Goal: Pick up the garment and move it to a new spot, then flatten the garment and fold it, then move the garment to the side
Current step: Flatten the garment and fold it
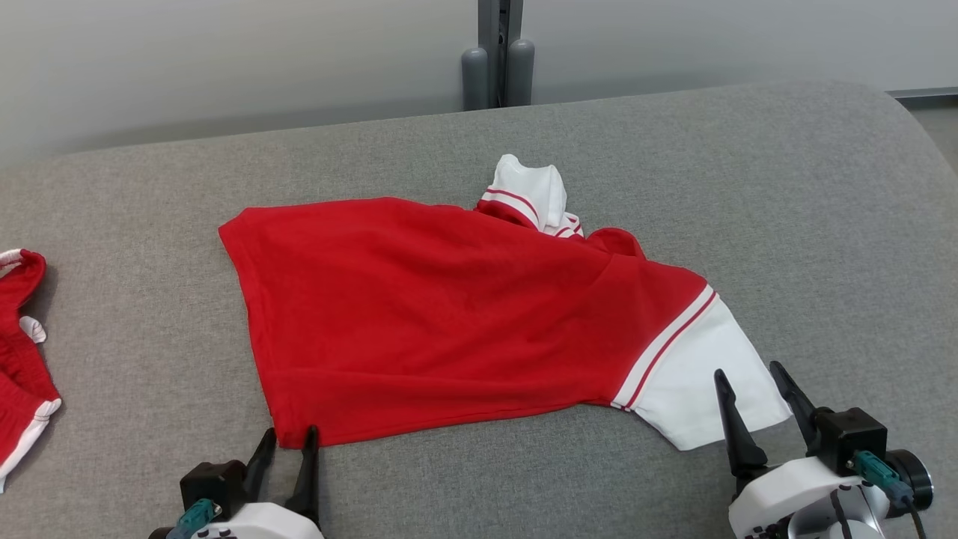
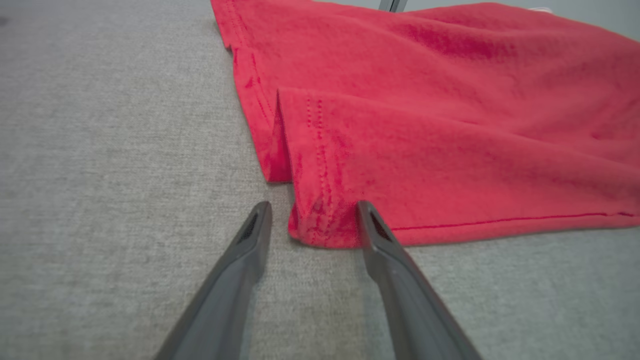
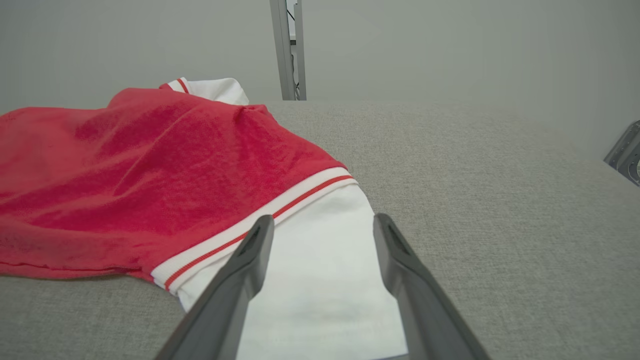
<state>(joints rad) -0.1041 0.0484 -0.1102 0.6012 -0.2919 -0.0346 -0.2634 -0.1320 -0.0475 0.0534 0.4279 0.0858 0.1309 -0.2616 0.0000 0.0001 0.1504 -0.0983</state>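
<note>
The garment (image 1: 419,314) is a red shirt with white, red-striped sleeves, spread loosely on the grey padded table (image 1: 786,187). My left gripper (image 1: 290,434) sits at the near left hem corner. In the left wrist view the left gripper (image 2: 315,215) is open, its fingers low on the table on either side of the garment's bunched hem corner (image 2: 320,225), not pinching it. My right gripper (image 1: 748,372) is open over the white sleeve (image 1: 696,389) at the near right. In the right wrist view the right gripper (image 3: 324,222) has the sleeve (image 3: 320,280) lying flat beneath and between its fingers.
A second red and white garment (image 1: 19,359) lies at the table's left edge. Two grey posts (image 1: 498,67) stand behind the table against the pale wall. The table rounds off at the far right, where a metal bracket (image 3: 625,150) shows.
</note>
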